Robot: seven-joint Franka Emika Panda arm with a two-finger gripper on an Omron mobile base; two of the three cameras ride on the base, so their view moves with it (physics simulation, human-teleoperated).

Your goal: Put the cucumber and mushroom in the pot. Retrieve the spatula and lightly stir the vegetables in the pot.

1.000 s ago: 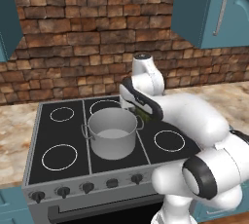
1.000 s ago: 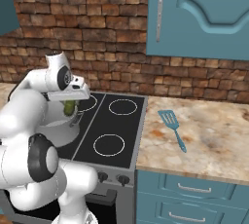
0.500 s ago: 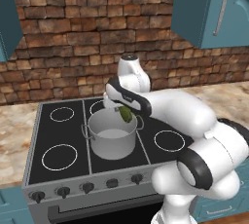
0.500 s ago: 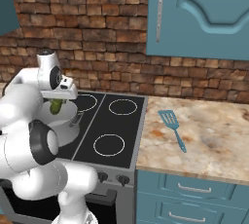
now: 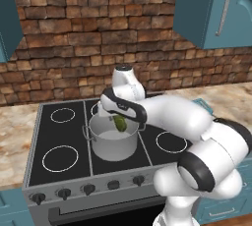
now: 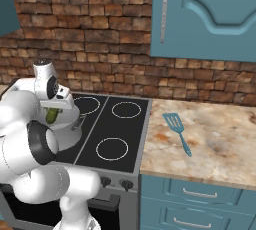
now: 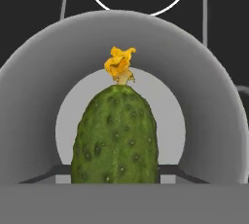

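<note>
Since a second ago: the arm has swung left from beside the pot (image 5: 114,140) to over its mouth, carrying the cucumber (image 5: 119,123) with it; pot, stove and spatula (image 6: 177,128) lie as they did.
Gripper: the gripper (image 5: 118,121) hangs just above the pot's rim, pointing down into it; its fingers are closed on the cucumber, whose body sits between the tips in the hand view.
Cucumber: held roughly level across the line of the gripper, its yellow blossom end (image 7: 119,63) pointing toward the back of the stove.
Pot: on the near middle of the stove (image 5: 54,136), between the burner rings; in the hand view its round opening rings the cucumber, so the hold looks centred; the bare floor (image 7: 165,111) shows no other vegetable, as far as can be seen past the cucumber.
Spatula: flat on the counter (image 6: 220,139) right of the stove, well apart from the pot, untouched.
Mushroom: I cannot find it.
Step, as I judge it: release of the cucumber into the pot; mushroom and stirring not yet done.
Risk: little; a drop from this height may bounce the cucumber against the wall.
</note>
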